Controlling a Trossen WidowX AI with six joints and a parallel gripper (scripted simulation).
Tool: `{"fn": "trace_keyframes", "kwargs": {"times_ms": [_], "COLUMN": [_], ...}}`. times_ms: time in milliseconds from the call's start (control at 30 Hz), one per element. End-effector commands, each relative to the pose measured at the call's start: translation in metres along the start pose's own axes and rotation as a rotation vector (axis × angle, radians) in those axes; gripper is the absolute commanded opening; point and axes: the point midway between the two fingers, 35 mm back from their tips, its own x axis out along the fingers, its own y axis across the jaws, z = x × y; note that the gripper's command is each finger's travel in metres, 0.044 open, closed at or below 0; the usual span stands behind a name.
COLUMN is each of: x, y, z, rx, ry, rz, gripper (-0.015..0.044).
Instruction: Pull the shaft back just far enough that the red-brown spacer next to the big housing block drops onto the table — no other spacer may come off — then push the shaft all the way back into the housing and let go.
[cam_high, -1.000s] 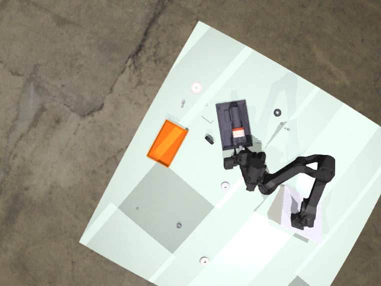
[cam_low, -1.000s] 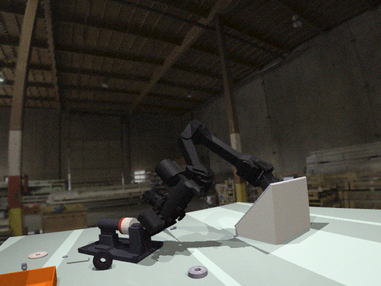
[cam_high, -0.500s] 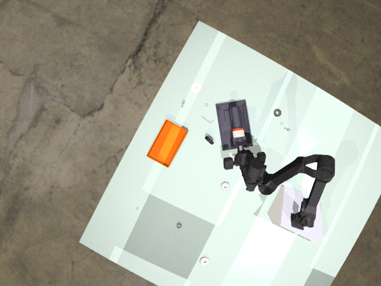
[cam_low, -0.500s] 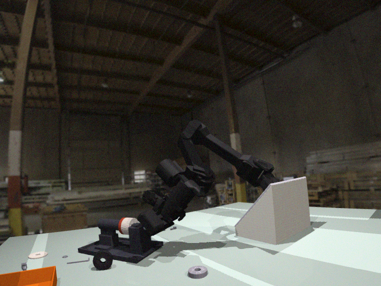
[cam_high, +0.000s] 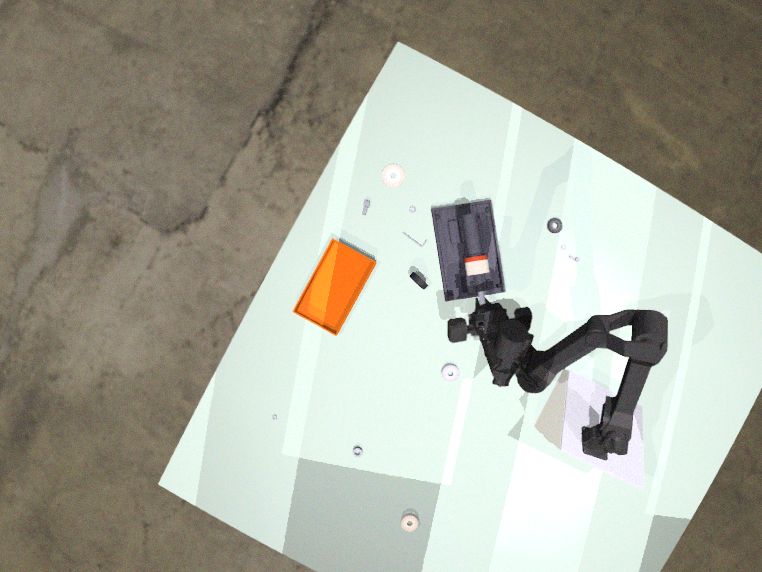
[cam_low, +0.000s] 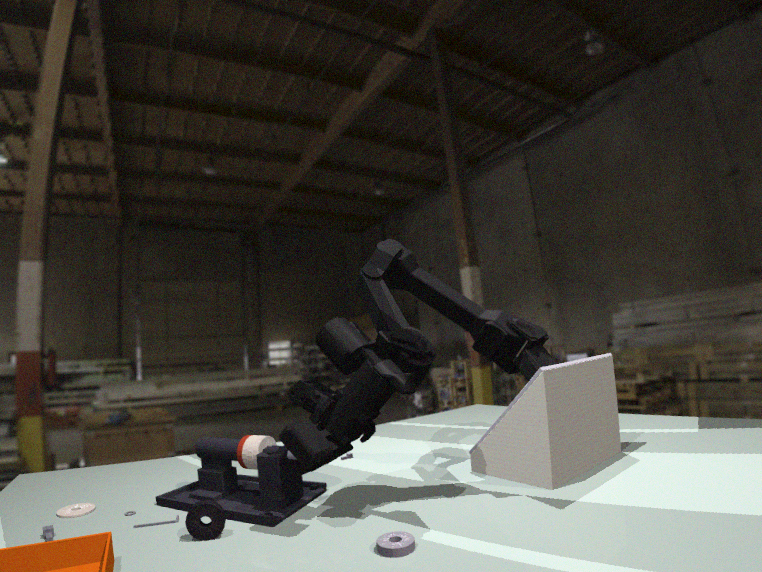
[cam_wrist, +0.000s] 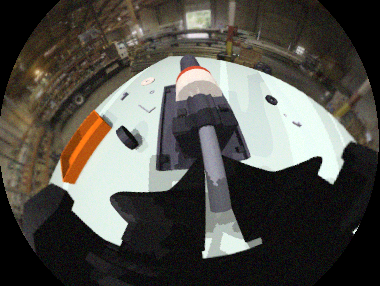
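While clamped on the shaft (cam_wrist: 214, 165), end effector (cam_wrist: 207, 158) (cam_high: 481, 301) (cam_low: 288, 454) closed | spacer (cam_high: 476, 258) (cam_low: 243, 451) (cam_wrist: 193, 70) beyond (red-brown)
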Motion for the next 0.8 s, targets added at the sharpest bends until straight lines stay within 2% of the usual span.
{"fn": "trace_keyframes", "kwargs": {"times_ms": [0,767], "x": [-0.0036,-0.0071], "y": [-0.0006,-0.0006], "z": [-0.0041,-0.0076], "rx": [-0.004,-0.004], "ry": [0.003,0.003], "rz": [0.000,0.001], "gripper": [0.0000,0.0000]}}
